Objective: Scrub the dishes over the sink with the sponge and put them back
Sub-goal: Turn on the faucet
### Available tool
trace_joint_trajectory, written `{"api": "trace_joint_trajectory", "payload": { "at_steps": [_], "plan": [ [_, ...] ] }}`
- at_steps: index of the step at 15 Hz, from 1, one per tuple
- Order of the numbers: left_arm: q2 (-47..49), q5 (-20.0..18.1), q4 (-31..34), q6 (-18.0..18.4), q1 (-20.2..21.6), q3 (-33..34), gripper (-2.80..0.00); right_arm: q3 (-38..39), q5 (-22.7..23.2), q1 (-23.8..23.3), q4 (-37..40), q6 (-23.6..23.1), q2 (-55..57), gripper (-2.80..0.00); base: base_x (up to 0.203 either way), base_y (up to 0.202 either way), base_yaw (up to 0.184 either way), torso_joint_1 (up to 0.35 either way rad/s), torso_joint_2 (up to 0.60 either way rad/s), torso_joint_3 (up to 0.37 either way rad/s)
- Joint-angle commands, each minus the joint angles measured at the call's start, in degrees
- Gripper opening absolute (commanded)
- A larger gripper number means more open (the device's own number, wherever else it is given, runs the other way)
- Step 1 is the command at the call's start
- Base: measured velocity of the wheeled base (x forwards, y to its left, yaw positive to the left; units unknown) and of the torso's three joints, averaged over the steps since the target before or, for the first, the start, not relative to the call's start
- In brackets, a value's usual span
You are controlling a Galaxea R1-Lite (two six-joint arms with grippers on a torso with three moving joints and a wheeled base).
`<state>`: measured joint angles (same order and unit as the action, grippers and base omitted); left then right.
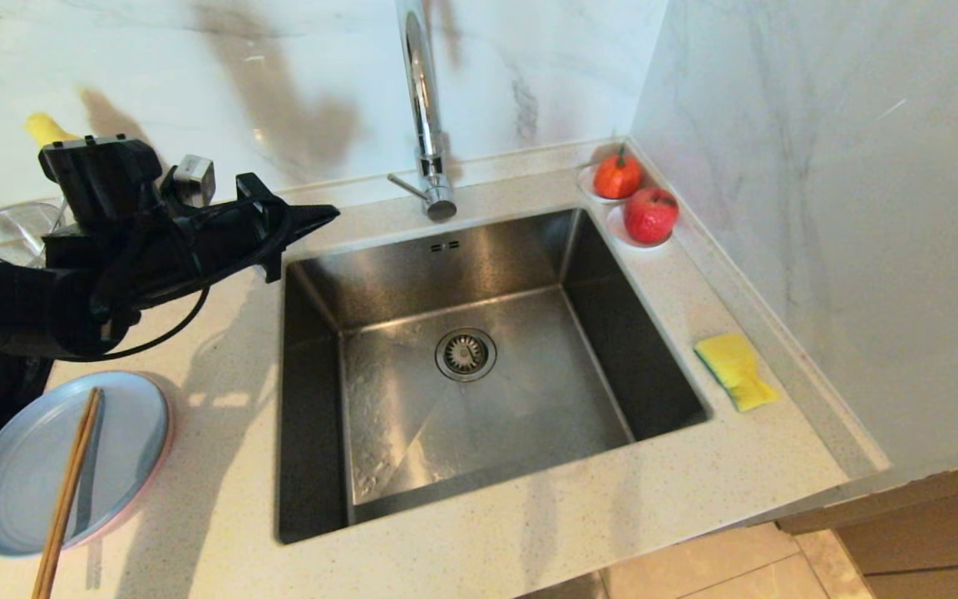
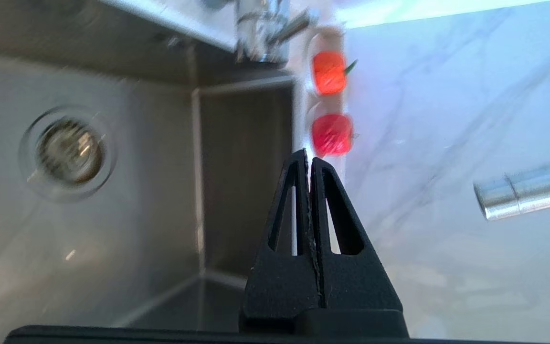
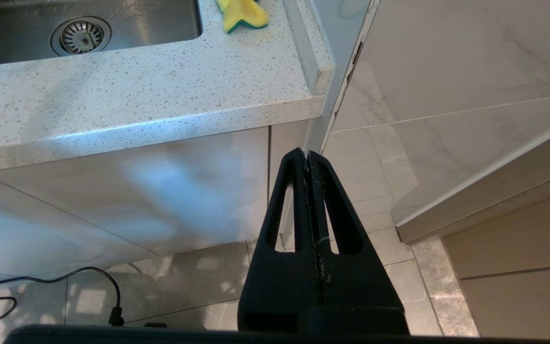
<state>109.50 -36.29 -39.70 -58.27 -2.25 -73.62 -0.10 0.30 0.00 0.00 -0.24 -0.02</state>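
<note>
A light blue plate (image 1: 22,474) lies on the counter at the near left, stacked on a pink plate whose rim (image 1: 156,466) peeks out beneath it. Two wooden chopsticks (image 1: 67,491) rest across the blue plate. The steel sink (image 1: 379,399) fills the middle, its drain (image 1: 466,353) at the centre. The yellow sponge (image 1: 735,370) lies on the counter right of the sink, also in the right wrist view (image 3: 242,13). My left gripper (image 1: 331,214) hovers shut and empty above the sink's back left corner. My right gripper (image 3: 307,154) hangs shut past the counter's front edge.
A chrome faucet (image 1: 425,108) rises behind the sink. Two small white saucers with an orange fruit (image 1: 617,175) and a red fruit (image 1: 650,215) stand at the back right corner. A clear glass bowl (image 1: 9,229) sits at the far left. A marble wall (image 1: 820,208) bounds the right side.
</note>
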Motion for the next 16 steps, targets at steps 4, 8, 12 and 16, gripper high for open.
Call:
{"api": "trace_joint_trajectory", "payload": {
  "at_steps": [4, 8, 12, 16],
  "plan": [
    [7.99, -0.01, -6.08, -0.71, -0.73, -4.01, -2.80, 0.01, 0.05, 0.00, 0.00, -0.08, 0.02, -2.80, 0.000, 0.000, 0.000, 0.000, 0.00, 0.000],
    [10.12, 2.12, -11.99, -0.90, -1.04, -5.25, -2.80, 0.01, 0.05, 0.00, 0.00, -0.11, 0.02, -2.80, 0.000, 0.000, 0.000, 0.000, 0.00, 0.000],
    [11.56, 2.67, -17.31, -3.73, -1.71, -5.40, -2.80, 0.04, 0.05, 0.00, 0.00, -0.07, 0.02, -2.80, 0.000, 0.000, 0.000, 0.000, 0.00, 0.000],
    [14.25, 2.76, -27.68, -4.27, -3.40, -3.57, -2.80, 0.01, 0.05, 0.00, 0.00, -0.03, 0.02, -2.80, 0.000, 0.000, 0.000, 0.000, 0.00, 0.000]
  ]
}}
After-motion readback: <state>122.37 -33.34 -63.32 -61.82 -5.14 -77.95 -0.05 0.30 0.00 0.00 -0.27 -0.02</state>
